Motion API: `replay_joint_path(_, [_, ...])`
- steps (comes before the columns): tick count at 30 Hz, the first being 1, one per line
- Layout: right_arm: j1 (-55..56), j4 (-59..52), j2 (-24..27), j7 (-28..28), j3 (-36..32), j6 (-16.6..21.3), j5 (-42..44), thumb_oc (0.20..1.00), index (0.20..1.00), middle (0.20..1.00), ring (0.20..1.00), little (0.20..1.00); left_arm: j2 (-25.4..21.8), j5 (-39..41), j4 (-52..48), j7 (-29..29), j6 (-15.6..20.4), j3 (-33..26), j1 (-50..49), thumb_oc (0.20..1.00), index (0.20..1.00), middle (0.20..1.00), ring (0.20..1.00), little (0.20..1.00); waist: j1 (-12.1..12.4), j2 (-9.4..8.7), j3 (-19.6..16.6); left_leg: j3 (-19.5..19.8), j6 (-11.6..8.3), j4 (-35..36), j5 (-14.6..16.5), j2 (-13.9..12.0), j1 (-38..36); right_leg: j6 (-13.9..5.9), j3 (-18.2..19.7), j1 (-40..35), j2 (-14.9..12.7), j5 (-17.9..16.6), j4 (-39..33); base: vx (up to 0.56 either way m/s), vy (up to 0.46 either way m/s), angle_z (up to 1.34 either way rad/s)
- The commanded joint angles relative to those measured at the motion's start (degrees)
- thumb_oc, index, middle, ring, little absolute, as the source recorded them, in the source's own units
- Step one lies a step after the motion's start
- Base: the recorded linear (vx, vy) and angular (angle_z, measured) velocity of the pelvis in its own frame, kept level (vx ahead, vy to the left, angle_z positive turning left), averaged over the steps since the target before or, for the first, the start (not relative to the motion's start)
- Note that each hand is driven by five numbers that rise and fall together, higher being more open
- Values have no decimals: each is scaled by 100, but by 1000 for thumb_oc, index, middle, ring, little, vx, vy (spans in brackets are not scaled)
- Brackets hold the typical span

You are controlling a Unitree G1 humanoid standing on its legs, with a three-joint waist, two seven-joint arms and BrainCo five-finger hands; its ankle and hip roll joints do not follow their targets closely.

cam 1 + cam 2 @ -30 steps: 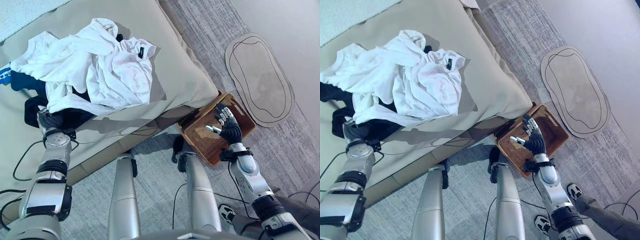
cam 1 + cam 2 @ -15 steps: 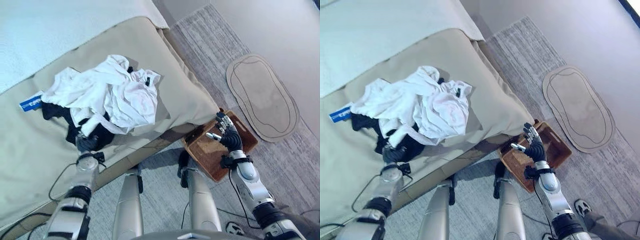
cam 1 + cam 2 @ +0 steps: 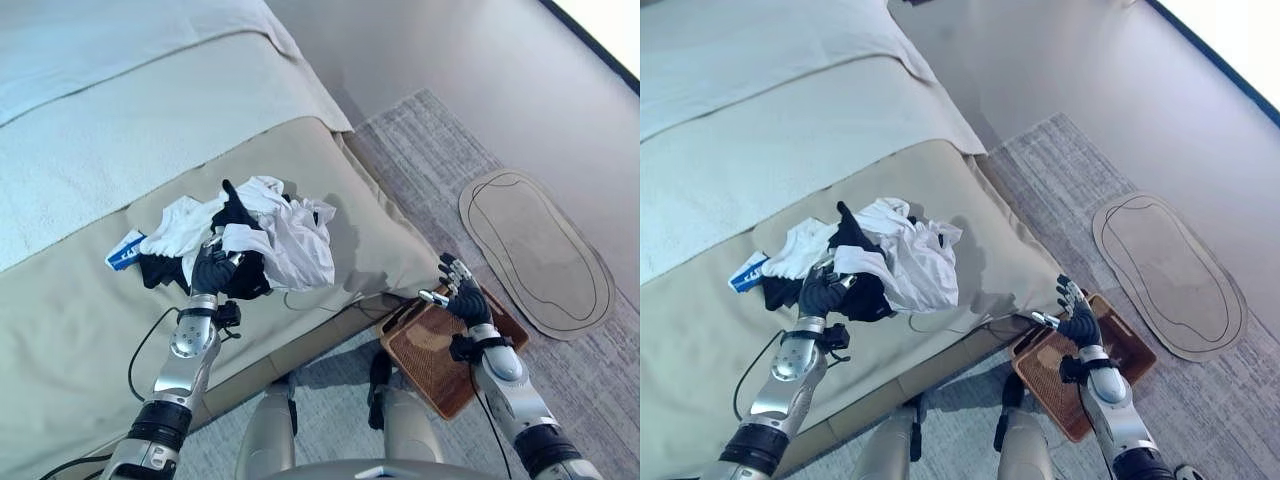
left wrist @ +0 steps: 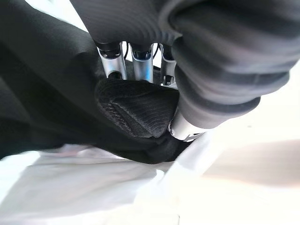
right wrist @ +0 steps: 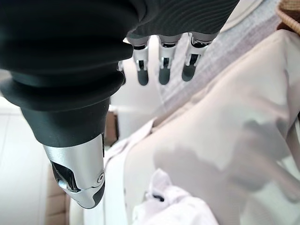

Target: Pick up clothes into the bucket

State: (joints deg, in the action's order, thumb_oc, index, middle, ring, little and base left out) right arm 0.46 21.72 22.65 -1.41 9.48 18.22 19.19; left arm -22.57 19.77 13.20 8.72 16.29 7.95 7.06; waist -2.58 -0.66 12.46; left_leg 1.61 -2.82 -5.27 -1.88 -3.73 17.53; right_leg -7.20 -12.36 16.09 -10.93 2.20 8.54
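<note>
A heap of clothes lies on the beige bed cover: white garments over a black garment. My left hand is at the heap's near side. In the left wrist view its fingers curl round a bunched fold of the black garment. A black flap sticks up above the white cloth. A brown wicker basket stands on the carpet beside the bed. My right hand hovers over the basket's near-bed edge, open, its fingers straight and holding nothing.
A small blue and white item lies at the far left of the heap. An oval mat lies on the grey carpet to the right of the basket. A pale blanket covers the far part of the bed.
The whole picture has shifted as the camera moved. My left hand has gone from the heap's edge into the black garment and raised it. My right hand stays over the basket.
</note>
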Motion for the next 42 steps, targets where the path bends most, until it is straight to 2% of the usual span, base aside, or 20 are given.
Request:
replay_joint_path(1, [143,-124,-12,132,-47,110,-84,1000,1000,1000,1000,1000,-121,449,-623,-234,499,-52,317,200,200,200,200,200,-95,-36,-398,88,-207,-18,-225,-209,276,-395,42,-298,-421,-748,-724,103,-40,-3])
replay_joint_path(8, [285,-239,-44,301,76,33,-264,1000,1000,1000,1000,1000,-197,509,-1238,-337,457,-79,586,200,200,200,200,200,-85,-20,-627,4,-216,125,-126,-276,-223,-388,28,-705,-352,-682,-828,76,-27,-1])
replay_joint_path(20, [268,-277,-103,434,338,-119,-460,1000,1000,1000,1000,1000,-340,457,-1253,-189,382,88,1538,200,200,200,200,200,-89,31,-949,-164,-208,482,-41,-253,-1045,-417,-39,-1378,-282,-635,-1053,69,-17,-3])
replay_joint_path(23, [304,-278,-116,475,405,-161,-458,1000,1000,1000,1000,1000,-391,402,-946,9,354,83,1884,200,200,200,200,200,-109,43,-1024,-197,-211,546,-27,-241,-1168,-424,-46,-1476,-271,-627,-1086,35,-3,-1])
replay_joint_path(28, [442,-262,-147,532,440,-202,-471,1000,1000,1000,1000,1000,-517,-123,-522,336,261,-38,2115,200,200,200,200,200,-158,50,-1100,-252,-204,611,-6,-240,-1271,-441,-36,-1530,-265,-640,-1129,6,1,0])
replay_joint_path(36, [663,-278,-179,571,379,-227,-480,1000,1000,1000,1000,1000,-405,-964,380,656,5,-260,1697,200,200,200,200,200,-253,-5,-1120,-329,-188,625,32,-226,-1298,-440,31,-1520,-261,-661,-1178,3,11,-5])
replay_joint_path(42, [754,-293,-179,535,365,-178,-393,1000,1000,1000,1000,1000,-299,-1386,1607,985,-48,-401,1303,200,200,200,200,200,-345,-117,-1014,-404,-176,587,24,-224,-1170,-444,142,-1341,-252,-683,-1149,-25,12,-9])
